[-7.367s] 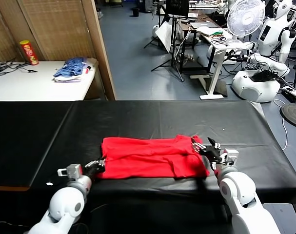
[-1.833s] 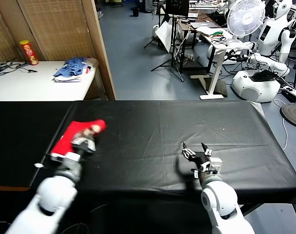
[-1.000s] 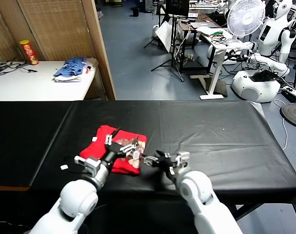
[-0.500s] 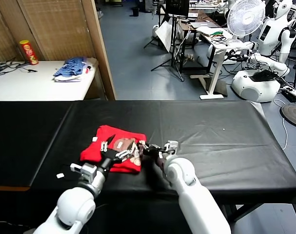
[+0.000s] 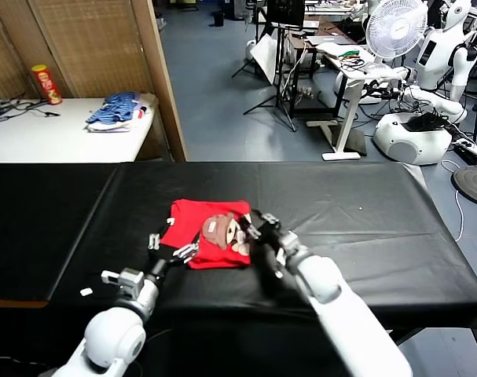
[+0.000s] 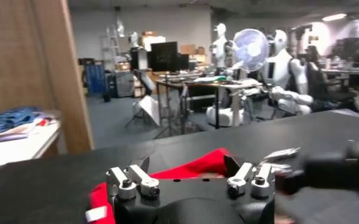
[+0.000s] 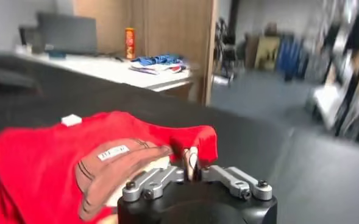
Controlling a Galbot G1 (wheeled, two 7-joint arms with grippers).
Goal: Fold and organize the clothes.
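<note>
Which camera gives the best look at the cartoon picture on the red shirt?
The head view: it looks down on the folded red shirt with the cartoon print face up beside the right gripper. The right wrist view shows the print close but skewed and partly hidden by the gripper. The left wrist view shows only a red edge, no print.

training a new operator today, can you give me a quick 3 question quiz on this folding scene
1. True or false: the red T-shirt lies folded on the black table with its cartoon print facing up.
2. Which gripper is at the shirt's right edge, beside the print? A) left gripper B) right gripper C) neither
3. Fill in: the left gripper sits at the shirt's near-left edge with its fingers ____.

Key
1. True.
2. B: the right gripper is at that edge; the head view does not show whether it pinches the cloth.
3. Open: they stand wide apart and hold nothing.
</note>
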